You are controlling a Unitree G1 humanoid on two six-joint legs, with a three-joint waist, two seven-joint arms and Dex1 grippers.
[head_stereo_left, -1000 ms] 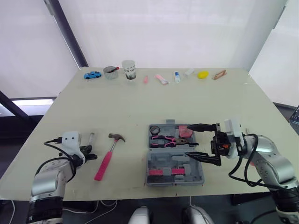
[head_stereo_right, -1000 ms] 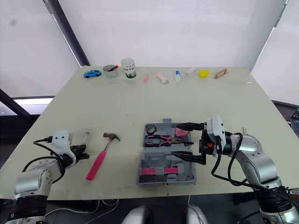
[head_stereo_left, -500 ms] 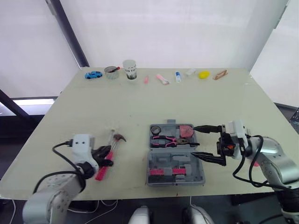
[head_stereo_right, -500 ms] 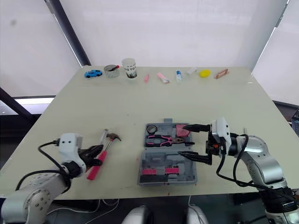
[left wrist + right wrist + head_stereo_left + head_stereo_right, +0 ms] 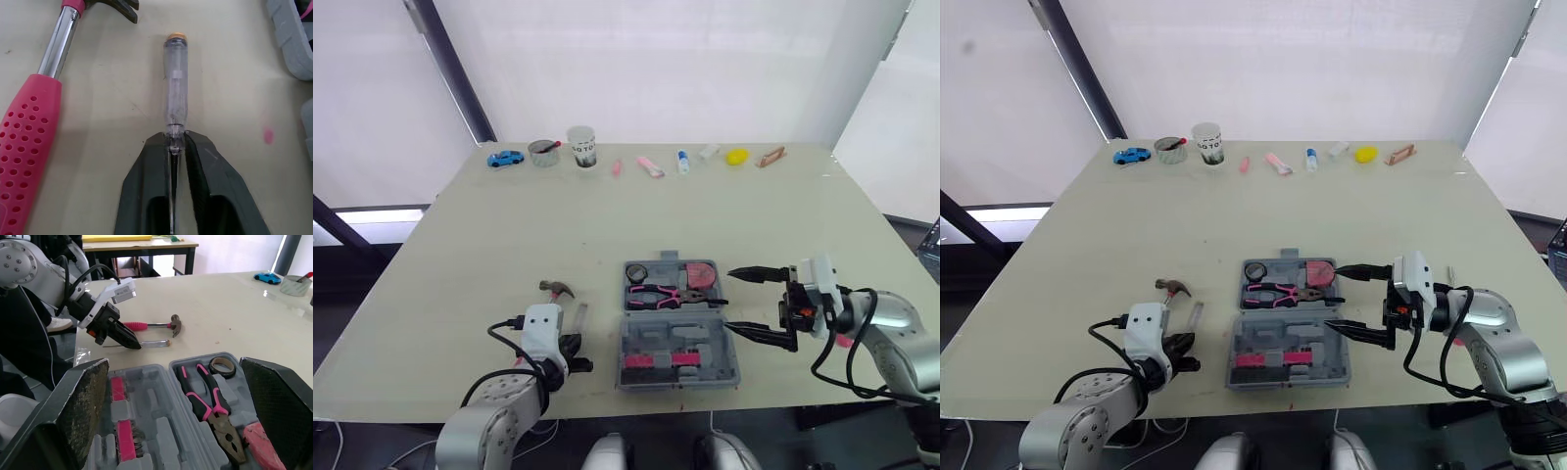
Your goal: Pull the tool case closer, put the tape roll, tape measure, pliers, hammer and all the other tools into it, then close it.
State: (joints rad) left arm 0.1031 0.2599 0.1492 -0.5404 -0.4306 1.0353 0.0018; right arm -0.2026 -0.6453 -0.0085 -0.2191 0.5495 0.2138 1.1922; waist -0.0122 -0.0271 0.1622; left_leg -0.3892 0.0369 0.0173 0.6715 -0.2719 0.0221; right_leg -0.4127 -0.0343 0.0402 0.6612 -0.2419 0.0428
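Near the front edge of the table, the open tool case lay with the pliers, tape roll and tape measure in its far half. Just left of it, the left gripper was clamped on a clear-handled screwdriver lying beside the hammer. The right gripper hung spread wide at the case's right side.

The open tool case lies on the bench, pliers inside. The right pincer gapes at its right edge. The left pincer meets a clear screwdriver beside the hammer.
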